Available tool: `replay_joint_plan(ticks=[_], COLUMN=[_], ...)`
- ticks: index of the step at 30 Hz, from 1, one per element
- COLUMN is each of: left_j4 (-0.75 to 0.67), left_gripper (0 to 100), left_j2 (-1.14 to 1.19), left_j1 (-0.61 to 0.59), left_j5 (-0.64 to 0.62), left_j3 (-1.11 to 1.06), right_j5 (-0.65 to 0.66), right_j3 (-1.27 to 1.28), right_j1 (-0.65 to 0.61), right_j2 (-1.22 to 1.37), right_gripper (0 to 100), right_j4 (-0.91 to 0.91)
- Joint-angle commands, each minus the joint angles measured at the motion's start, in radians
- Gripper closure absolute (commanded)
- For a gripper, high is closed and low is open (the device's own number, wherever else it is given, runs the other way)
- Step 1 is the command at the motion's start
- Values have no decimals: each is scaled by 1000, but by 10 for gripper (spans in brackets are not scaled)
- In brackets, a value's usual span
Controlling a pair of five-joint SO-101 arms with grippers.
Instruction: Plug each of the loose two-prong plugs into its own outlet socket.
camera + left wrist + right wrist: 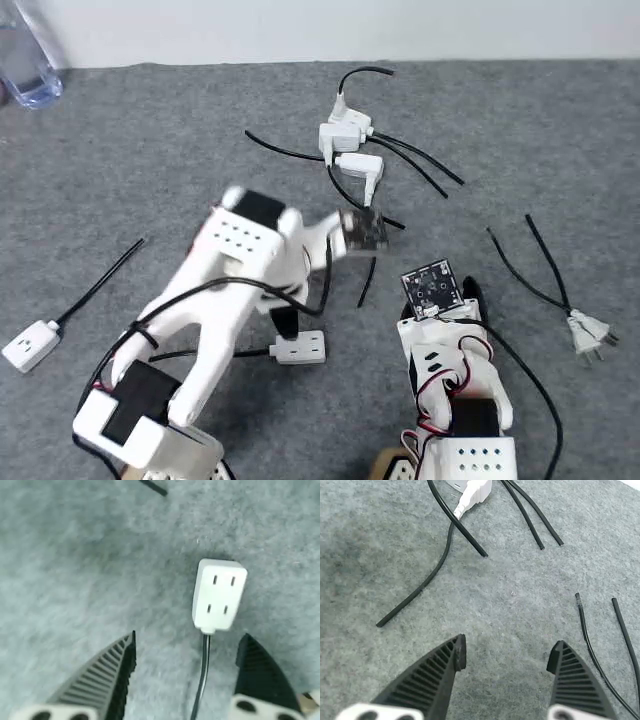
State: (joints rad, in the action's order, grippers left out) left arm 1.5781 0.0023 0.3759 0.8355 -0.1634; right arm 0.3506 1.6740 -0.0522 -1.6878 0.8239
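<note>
Near edge, high view: the right arm sits folded low, and its wrist board (433, 286) covers its hand from above. The right wrist view fills that in. The right hand (509, 641) is released, fingers spread wide, with bare grey desk (510, 595) between them. Two cut cable ends (585, 630) lie just off one finger.

Beside the right arm, a loose plug (590, 335) lies on the desk, prongs toward the edge. Its twin cords trail away toward the far side.

A near socket (298, 348) lies partly under the left arm, its cord running off beneath it. A far-left socket (30, 345) sits well apart from everything else.

Mid-desk: the left hand (358, 230) is only a smear from above, so its state is unreadable there. The left wrist view shows it released and empty, ribbed fingers (112, 672) apart. They hang over a two-outlet socket (220, 595) lying face up, untouched. The socket cord (202, 680) runs back between the fingers. In the high view this is the near socket partly under the left arm.

Farther: a white cluster (343, 132) with cables fanning out. It is hard to tell where the plug ends and the socket begins. A second white piece (358, 165) lies just beside it.

Far corner: a clear bottle (25, 60), cut off by the frame.
</note>
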Motion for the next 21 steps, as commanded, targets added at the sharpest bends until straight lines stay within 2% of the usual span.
replay_joint_plan(ticks=[1,4,8,10,12,15,17,19,21], left_j4=[166,176,175,173,163,92,14,-72,-138], left_gripper=[694,694,694,694,694,694,694,694,694], left_j2=[-120,-264,-496,-601,-695,-827,-902,-970,-1030], left_j1=[-9,-15,-51,-118,-242,-457,-589,-680,-718], left_j5=[-80,-221,-463,-580,-643,-661,-623,-595,-589], left_j3=[222,317,309,271,202,16,-145,-334,-516], right_j5=[11,11,11,11,11,12,29,40,38], right_j3=[12,14,14,14,14,12,-15,-69,-146], right_j1=[18,18,18,18,18,21,35,67,93], right_j2=[-13,-13,-13,-13,-13,-13,-13,-13,-13], right_gripper=[735,735,735,735,735,735,735,735,735], right_j4=[-28,-36,-39,-38,-33,-18,22,81,154])
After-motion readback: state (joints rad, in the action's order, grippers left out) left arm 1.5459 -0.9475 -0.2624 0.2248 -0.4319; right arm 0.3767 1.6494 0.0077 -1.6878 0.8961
